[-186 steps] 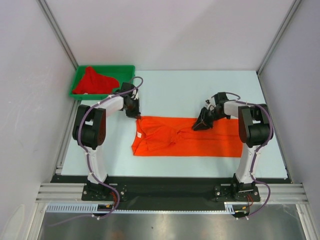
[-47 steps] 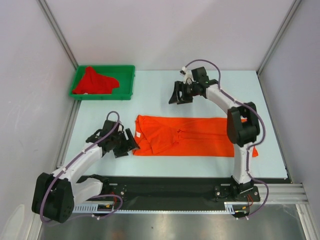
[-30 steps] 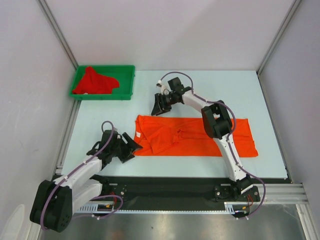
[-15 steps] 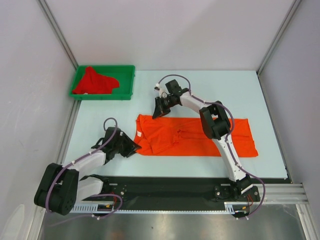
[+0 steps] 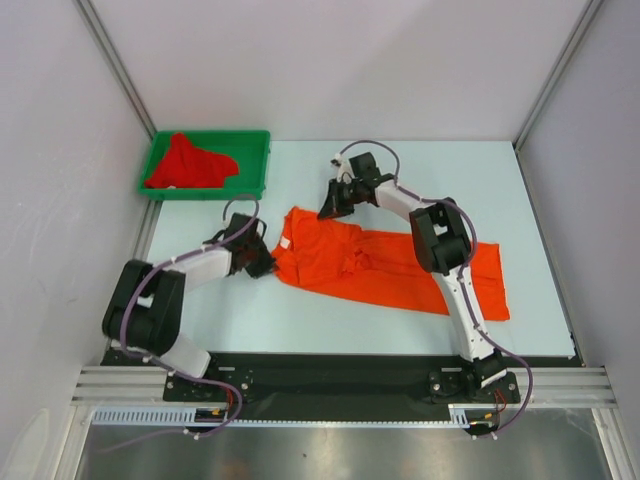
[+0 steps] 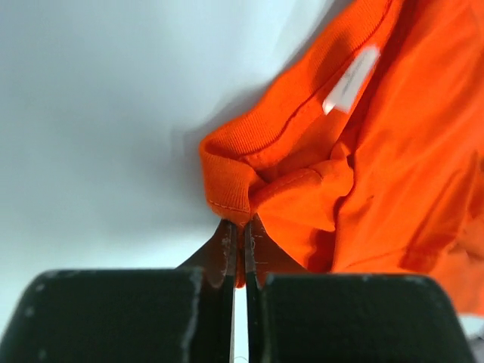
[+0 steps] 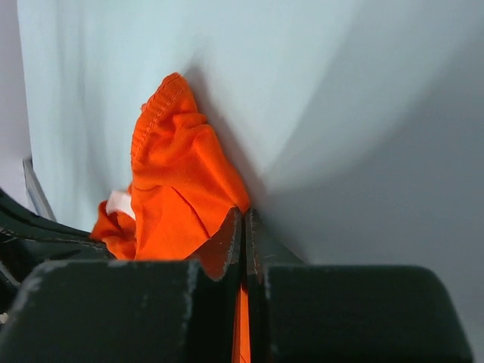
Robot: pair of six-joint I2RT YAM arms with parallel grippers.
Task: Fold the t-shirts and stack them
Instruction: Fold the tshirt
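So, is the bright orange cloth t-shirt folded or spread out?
Partly folded: the bright orange cloth t-shirt lies as a long narrow band, not a compact fold, with its collar end bunched up.

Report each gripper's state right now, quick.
Left gripper: shut, pinching the orange t-shirt.
Right gripper: shut, pinching the same orange t-shirt.

left arm (image 5: 195,268): we see white links, black joints
right arm (image 5: 462,303): the same (white, black)
cables (image 5: 364,144): greyish purple loops
bases (image 5: 205,385): black
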